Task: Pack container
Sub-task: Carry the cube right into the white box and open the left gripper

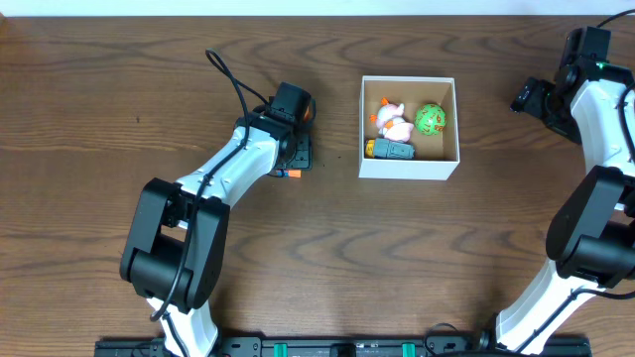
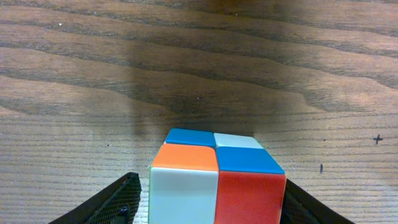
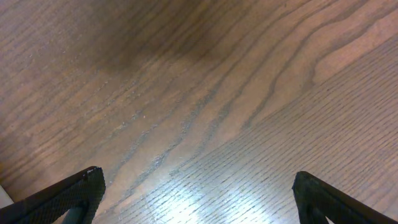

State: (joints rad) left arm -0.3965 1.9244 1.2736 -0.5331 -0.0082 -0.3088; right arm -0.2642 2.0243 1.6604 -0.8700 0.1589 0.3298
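Around the colored cube (image 2: 214,177), the left tool (image 2: 211,190) gapes just wider.

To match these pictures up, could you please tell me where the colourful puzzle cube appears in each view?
Overhead: left of centre, puzzle cube mostly hidden under the left gripper.
Left wrist: bottom centre, between the fingers.
Right wrist: not in it.
Shared landmark: the wood-grain table.
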